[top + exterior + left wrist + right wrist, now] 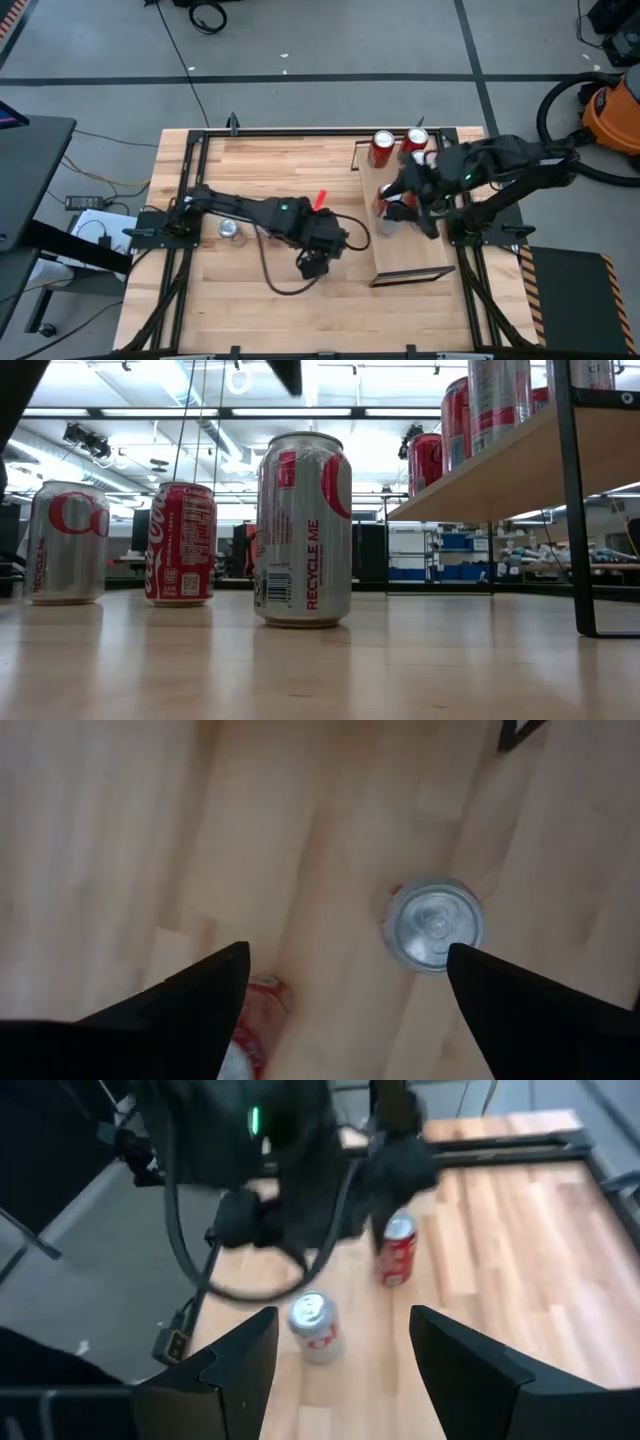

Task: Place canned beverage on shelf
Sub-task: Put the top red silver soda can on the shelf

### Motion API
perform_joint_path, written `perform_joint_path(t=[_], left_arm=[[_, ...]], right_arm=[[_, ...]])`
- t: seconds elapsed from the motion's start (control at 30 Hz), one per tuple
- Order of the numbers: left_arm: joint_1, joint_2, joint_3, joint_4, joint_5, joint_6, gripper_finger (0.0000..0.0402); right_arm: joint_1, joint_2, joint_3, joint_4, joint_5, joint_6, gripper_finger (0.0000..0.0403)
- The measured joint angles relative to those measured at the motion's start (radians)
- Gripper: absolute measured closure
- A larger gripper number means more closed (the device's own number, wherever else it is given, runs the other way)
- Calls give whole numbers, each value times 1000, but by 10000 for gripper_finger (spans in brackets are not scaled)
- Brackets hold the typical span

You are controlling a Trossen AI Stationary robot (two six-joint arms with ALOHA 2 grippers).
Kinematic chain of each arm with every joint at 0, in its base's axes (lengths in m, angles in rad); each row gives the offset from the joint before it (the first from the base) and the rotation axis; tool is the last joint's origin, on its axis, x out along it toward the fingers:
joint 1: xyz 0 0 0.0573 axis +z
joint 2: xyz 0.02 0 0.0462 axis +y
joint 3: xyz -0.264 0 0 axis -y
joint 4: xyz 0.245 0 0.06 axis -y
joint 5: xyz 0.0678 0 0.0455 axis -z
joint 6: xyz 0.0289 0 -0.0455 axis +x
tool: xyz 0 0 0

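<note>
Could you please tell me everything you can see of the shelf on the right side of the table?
The shelf is a flat, light-wood board with thin dark rims at its short ends, raised above the tabletop on thin dark wire-frame legs, as the low view shows. It stands level at the table's right side. Two red cans stand upright at its far end, with more cans farther along. The right gripper hovers over its middle, fingers open and empty.

Cans (pixel 232 229) on plank table (pixel 250 160), shelf (pixel 410 255)

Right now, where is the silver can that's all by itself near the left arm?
In the high view, the silver can stands on the table's left side, beside the left arm's base, far from the shelf.
</note>
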Motion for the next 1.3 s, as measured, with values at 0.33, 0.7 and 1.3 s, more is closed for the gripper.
perform_joint_path(t=[0.33, 0.7, 1.3], left_arm=[[-55, -169, 0, -1, -115, 54, 73], [-142, -327, 0, -1, -216, 132, 84], [-197, -455, -1, 0, -302, 140, 84]], right_arm=[[85, 160, 0, 105, 88, 136, 167], [147, 336, 106, 127, 215, 246, 167], [131, 726, 510, -163, 28, 145, 167]])
